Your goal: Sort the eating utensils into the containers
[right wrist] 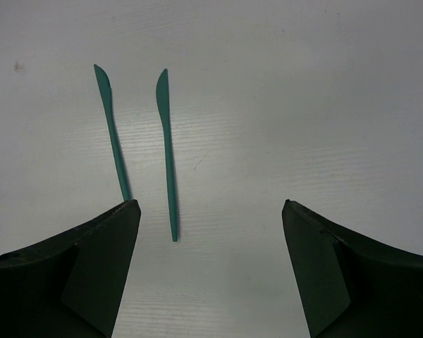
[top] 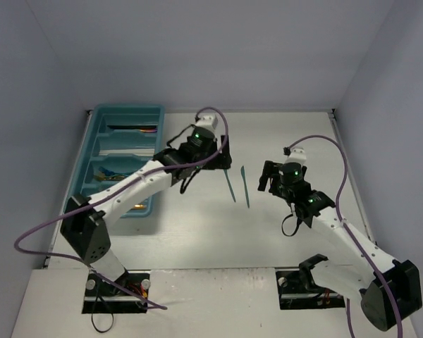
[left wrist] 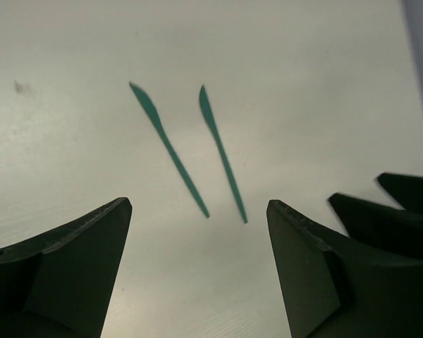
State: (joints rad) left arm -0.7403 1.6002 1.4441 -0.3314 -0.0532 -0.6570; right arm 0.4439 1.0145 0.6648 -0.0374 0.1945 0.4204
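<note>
Two slim teal knives lie side by side on the white table, one (top: pixel 230 185) to the left of the other (top: pixel 245 187). The teal cutlery tray (top: pixel 127 110) stands at the far left with several utensils (top: pixel 110 174) in its compartments. My left gripper (top: pixel 224 161) is open and empty, hovering just left of the knives' far ends. My right gripper (top: pixel 266 177) is open and empty, just right of them. The left wrist view shows both knives (left wrist: pixel 168 148) (left wrist: pixel 222 162) ahead of the open left gripper (left wrist: pixel 197 211). The right wrist view shows them (right wrist: pixel 113 134) (right wrist: pixel 168 155) ahead of the open right gripper (right wrist: pixel 210 208).
The right arm's black gripper (left wrist: pixel 395 211) shows at the right edge of the left wrist view. Grey walls close in the table at the back and both sides. The arm bases sit at the near edge.
</note>
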